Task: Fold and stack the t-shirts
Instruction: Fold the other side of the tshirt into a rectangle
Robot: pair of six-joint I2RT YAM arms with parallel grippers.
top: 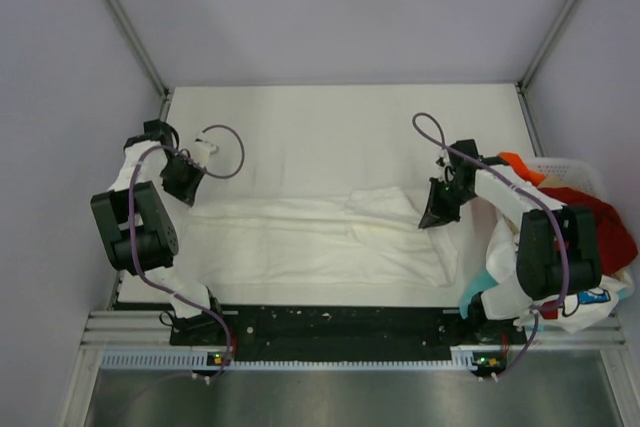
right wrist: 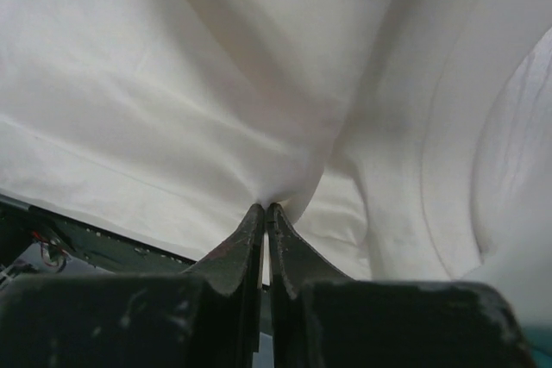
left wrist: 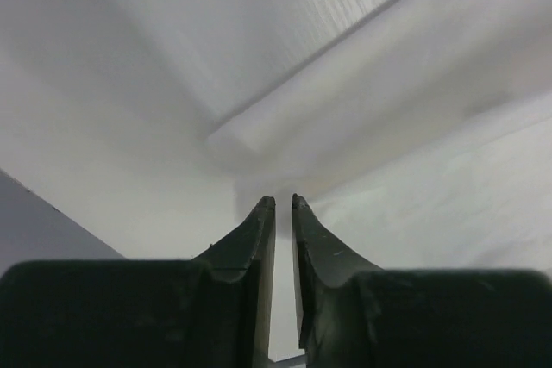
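Right wrist view: white t-shirt (right wrist: 172, 84) is pinched in right gripper (right wrist: 266, 208) jaws; left gripper (left wrist: 283, 202) jaws closed. Spreading is judged underway; folding needed next.

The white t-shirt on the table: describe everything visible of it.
The white t-shirt is soft, thin cloth, plain on the side showing, with no print in sight. It lies spread wide across the near half of the table, wrinkled, with a layer doubled over toward its right. The right gripper is shut on a pinch of it, creases running to the fingertips. The left gripper sits nearly closed at its far left corner; it grips no cloth.
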